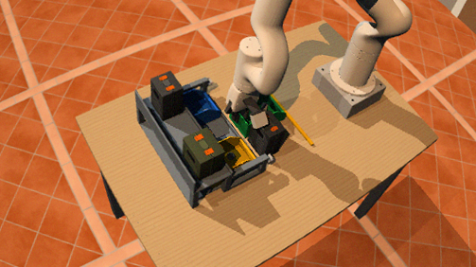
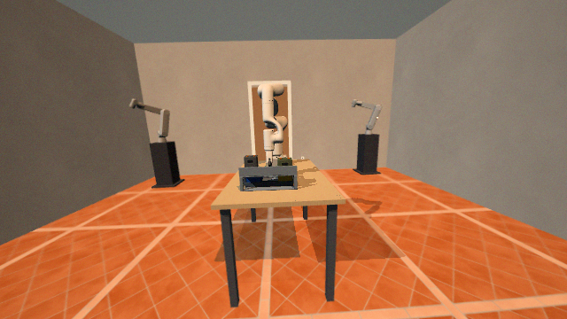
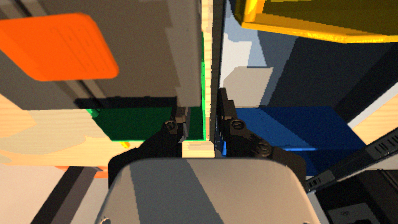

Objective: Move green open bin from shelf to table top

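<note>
The green bin [image 1: 239, 125] [image 3: 135, 122] is outside the shelf [image 1: 168, 153] [image 2: 267, 171] [image 3: 216, 60], beside its open front. A dark box with orange patches [image 1: 269, 134] [image 3: 150, 50] covers much of it; its base and contents are hidden. My gripper [image 1: 238, 111] [image 3: 203, 98] points down, open part way, with nothing gripped. In the wrist view its fingers stand on either side of the bin's thin green wall, the right one close to the shelf's front edge. The blue bin [image 1: 202, 104] [image 3: 300, 125] and yellow bin [image 1: 240, 154] [image 3: 300, 33] are in the shelf.
Another dark box [image 1: 166, 95] [image 2: 251, 161] and an olive box [image 1: 203, 153] [image 2: 284, 162] stand on the shelf's top. A thin yellow stick [image 1: 298, 127] lies on the robot-base side of the green bin. The arm's base [image 1: 347, 93] is farther back on the table [image 1: 221, 241].
</note>
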